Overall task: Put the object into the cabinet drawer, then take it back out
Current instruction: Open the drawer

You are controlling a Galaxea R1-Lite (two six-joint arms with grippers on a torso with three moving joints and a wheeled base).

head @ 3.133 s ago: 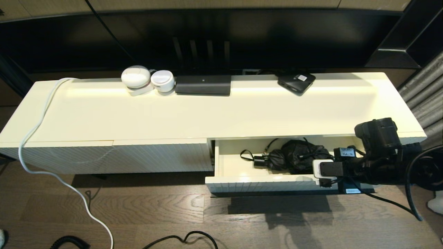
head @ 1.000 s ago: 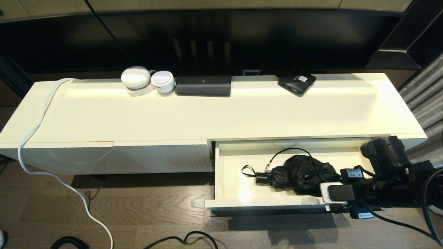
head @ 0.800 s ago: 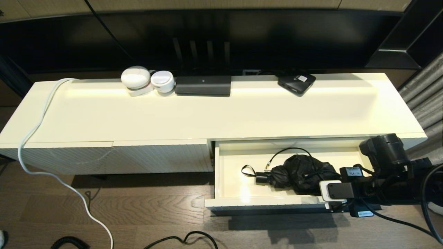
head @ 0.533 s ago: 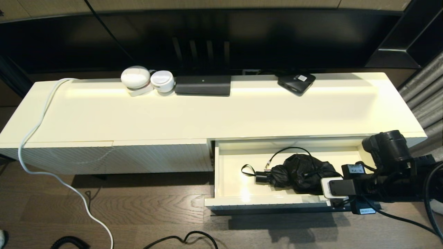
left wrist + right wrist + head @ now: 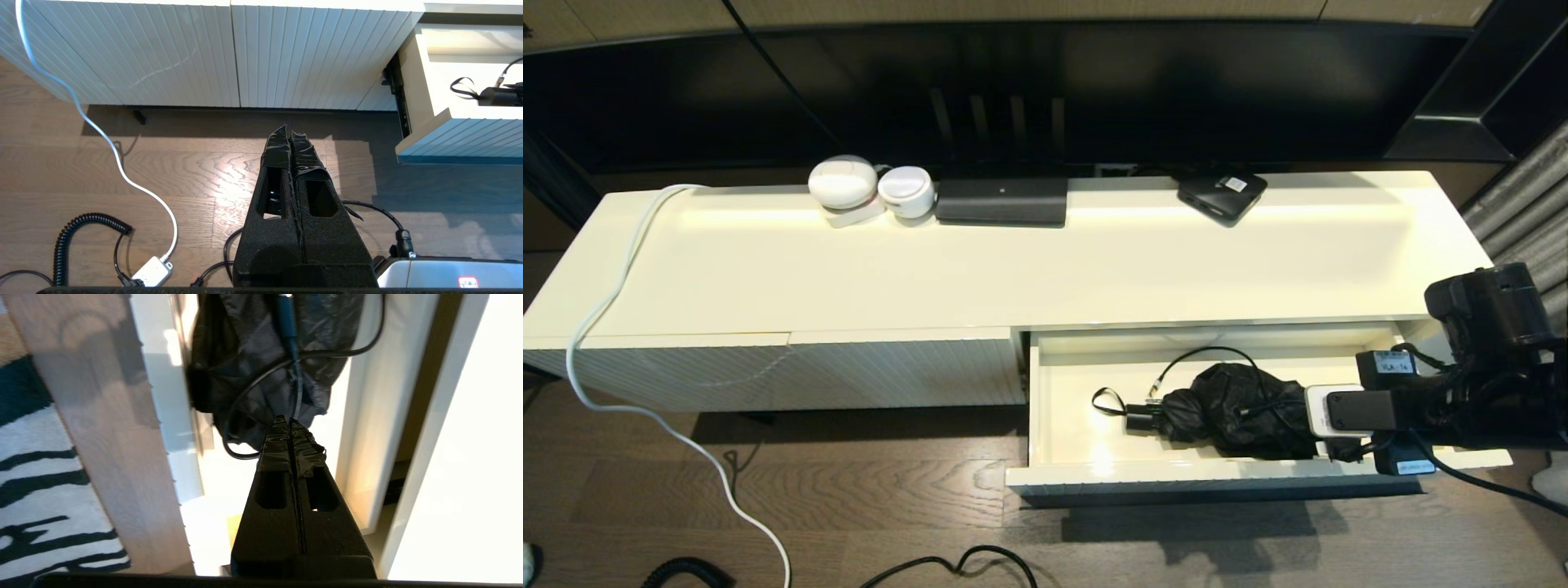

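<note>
A: Where's the drawer (image 5: 1094, 469)?

B: I see it pulled well out from the cabinet (image 5: 1013, 269), right half. The black bundle (image 5: 1233, 400) lies inside, toward the drawer's right, with a black cord (image 5: 1192, 357) looping off it and a strap at its left end.

A: Right gripper (image 5: 291, 426)?

B: Over the drawer's right end, just beside the bundle. From my wrist view the fingers are pressed together with nothing between them; tips sit at the bundle's edge, contact I can't tell.

A: Left gripper (image 5: 289, 132)?

B: Closed too, empty, hanging over the wood floor (image 5: 163, 171) in front of the ribbed panel (image 5: 204, 53), well apart from the drawer.
</note>
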